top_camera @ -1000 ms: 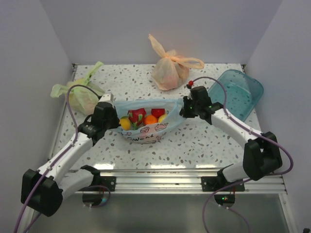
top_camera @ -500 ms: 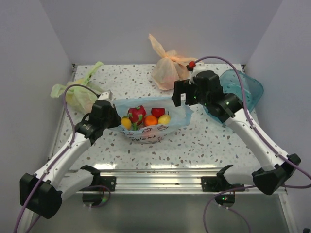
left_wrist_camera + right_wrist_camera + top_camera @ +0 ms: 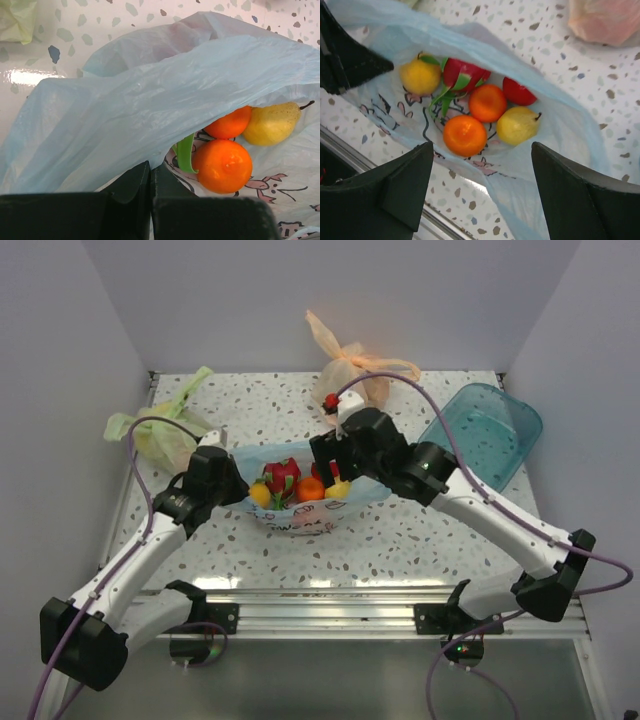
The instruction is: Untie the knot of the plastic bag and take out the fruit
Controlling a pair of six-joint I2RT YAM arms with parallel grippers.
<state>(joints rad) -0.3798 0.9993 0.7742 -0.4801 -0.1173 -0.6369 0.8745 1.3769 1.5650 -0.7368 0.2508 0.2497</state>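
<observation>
The light blue plastic bag (image 3: 300,512) lies mid-table with its mouth wide open; the knot is out of view. Fruit sits inside: two oranges (image 3: 465,135) (image 3: 487,102), a yellow pear (image 3: 517,125), a yellow round one (image 3: 420,76) and red ones with green leaves (image 3: 462,75). My left gripper (image 3: 238,486) is shut on the bag's left rim; in the left wrist view its jaws (image 3: 150,172) pinch the blue film beside an orange (image 3: 222,165). My right gripper (image 3: 330,465) hovers open over the bag's mouth, and its gripper (image 3: 482,146) has nothing between the fingers.
A knotted green bag (image 3: 165,435) lies at the back left. An orange bag (image 3: 350,380) sits at the back centre. A teal plastic bin (image 3: 485,435) is at the right. The metal rail (image 3: 320,600) marks the table's near edge.
My right gripper let go of the bag's right rim, opened, and swung up and left over the bag's mouth. The right rim slumped. The left gripper kept its hold.
</observation>
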